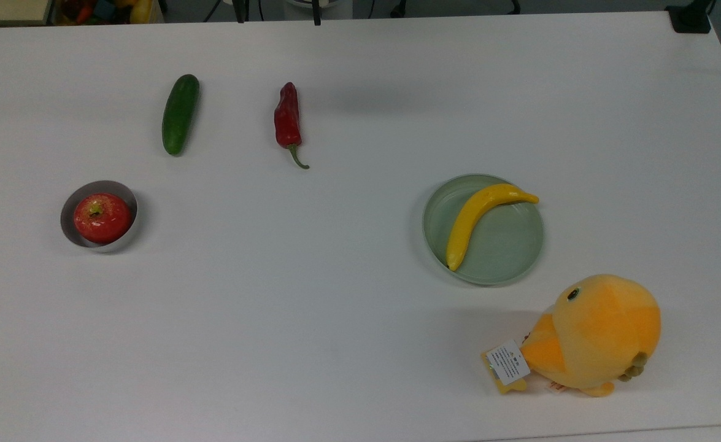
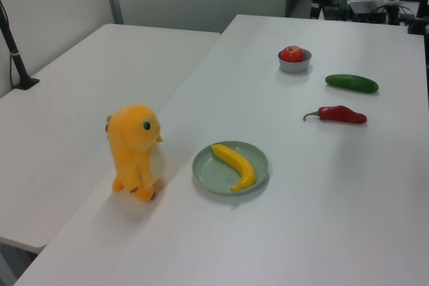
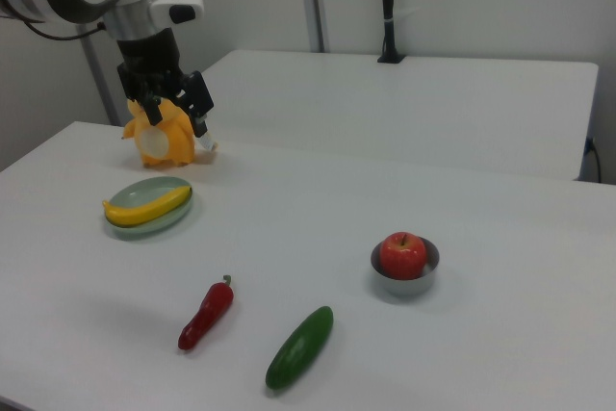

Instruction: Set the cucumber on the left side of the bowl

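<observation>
1. You can't tell from the right view how far the fingers [image 3: 179, 103] are spread; they touch nothing.
2. Your arm hangs high over the worktop [image 1: 348, 264], wrist down.
3. One cucumber [image 1: 180, 114] lies well apart from the fingers, near one bowl [image 1: 75, 212] with one apple [image 1: 102, 217].
</observation>
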`<state>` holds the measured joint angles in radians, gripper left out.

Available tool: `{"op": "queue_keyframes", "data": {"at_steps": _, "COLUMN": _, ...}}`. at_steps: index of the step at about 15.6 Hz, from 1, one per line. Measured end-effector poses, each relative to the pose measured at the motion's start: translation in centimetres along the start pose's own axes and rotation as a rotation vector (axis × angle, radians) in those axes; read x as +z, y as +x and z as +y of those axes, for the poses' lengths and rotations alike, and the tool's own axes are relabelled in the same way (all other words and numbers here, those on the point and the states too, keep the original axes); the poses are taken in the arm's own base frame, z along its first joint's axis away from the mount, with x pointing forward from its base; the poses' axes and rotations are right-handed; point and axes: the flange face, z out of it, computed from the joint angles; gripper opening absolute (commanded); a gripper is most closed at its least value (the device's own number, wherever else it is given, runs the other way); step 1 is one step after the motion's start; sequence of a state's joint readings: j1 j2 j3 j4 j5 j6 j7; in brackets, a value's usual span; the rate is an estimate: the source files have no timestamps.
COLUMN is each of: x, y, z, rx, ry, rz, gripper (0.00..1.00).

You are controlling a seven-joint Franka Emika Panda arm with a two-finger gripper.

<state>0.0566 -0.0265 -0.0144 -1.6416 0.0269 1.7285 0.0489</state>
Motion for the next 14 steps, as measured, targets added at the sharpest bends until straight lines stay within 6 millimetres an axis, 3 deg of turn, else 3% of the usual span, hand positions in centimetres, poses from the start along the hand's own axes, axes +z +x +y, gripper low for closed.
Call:
{"op": "queue_keyframes", "data": {"at_steps": 9, "x": 0.6, "y": -0.1, "z": 0.0, "rx": -0.009, "ry": -0.001, "rz": -0.013, "gripper": 1.00}}
{"op": "queue_keyframes", "data": {"at_steps": 14, "x": 2.5, "y": -0.6, "z": 0.5, "rx": -0.193, "ry": -0.002, "rz": -0.064, "gripper": 1.00}}
